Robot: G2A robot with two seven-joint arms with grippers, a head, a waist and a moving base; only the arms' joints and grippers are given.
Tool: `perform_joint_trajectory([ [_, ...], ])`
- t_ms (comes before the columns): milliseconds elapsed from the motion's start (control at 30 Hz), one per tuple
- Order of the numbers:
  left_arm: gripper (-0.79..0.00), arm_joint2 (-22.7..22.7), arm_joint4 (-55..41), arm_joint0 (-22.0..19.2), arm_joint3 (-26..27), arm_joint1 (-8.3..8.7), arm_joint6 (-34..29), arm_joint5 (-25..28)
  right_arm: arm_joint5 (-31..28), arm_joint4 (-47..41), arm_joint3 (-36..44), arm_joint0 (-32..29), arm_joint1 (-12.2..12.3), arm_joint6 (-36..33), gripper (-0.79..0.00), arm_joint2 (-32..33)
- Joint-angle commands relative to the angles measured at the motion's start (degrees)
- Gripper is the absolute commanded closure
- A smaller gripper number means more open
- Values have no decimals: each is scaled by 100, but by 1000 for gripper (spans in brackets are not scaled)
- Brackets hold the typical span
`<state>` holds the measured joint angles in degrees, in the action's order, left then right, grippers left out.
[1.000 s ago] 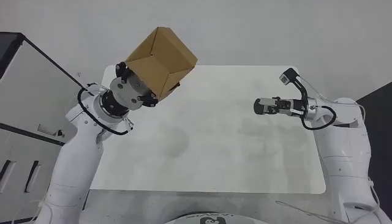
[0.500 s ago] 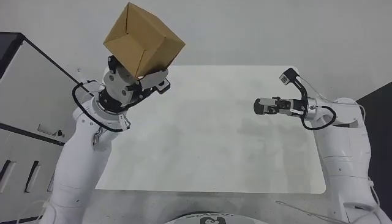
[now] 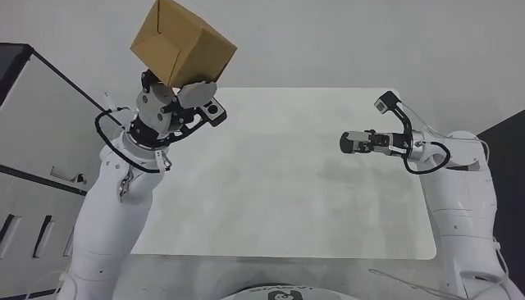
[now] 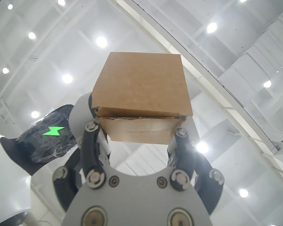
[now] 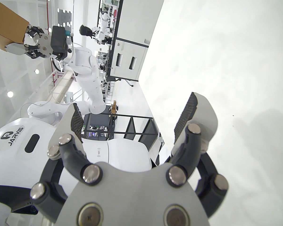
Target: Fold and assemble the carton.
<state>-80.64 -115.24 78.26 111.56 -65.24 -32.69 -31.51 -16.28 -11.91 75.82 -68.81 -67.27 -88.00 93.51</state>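
carton (image 3: 182,42) lifted higher | left claw (image 4: 138,128) clamped on it | right claw (image 5: 134,116) agape

white table (image 3: 287,177) with rounded corners on pale grey floor (image 3: 369,38)

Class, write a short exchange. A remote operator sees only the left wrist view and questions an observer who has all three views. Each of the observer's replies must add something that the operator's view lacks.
Operator: My view has the left gripper shut on the carton. Where is the carton relative to the table?
Observer: In the top view it is held up in the air and shows against the floor just past the far left corner of the table.
Operator: And the other arm?
Observer: The right gripper hangs open over the table's right side, well apart from the carton.
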Motion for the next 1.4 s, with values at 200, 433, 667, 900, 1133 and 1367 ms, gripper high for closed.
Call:
perform_joint_trajectory([
  [200,0,-370,2812,-203,7,88,-840,365,0,0,0,0,0,0,-785,0],
  [433,0,-477,5618,-532,-137,224,-2376,1187,0,0,0,0,0,0,-785,0],
  [667,0,-415,6699,-825,-277,274,-3154,2198,0,0,0,0,0,0,-785,0],
  [900,0,-405,6830,-850,-270,277,-3149,2289,0,0,0,0,0,0,-785,0],
  [1133,0,-219,6055,-885,-848,233,-3791,2743,0,0,0,0,0,0,-785,0],
  [1367,0,119,5733,-1167,-1531,168,-4552,3358,0,0,0,0,0,0,-785,0],
])
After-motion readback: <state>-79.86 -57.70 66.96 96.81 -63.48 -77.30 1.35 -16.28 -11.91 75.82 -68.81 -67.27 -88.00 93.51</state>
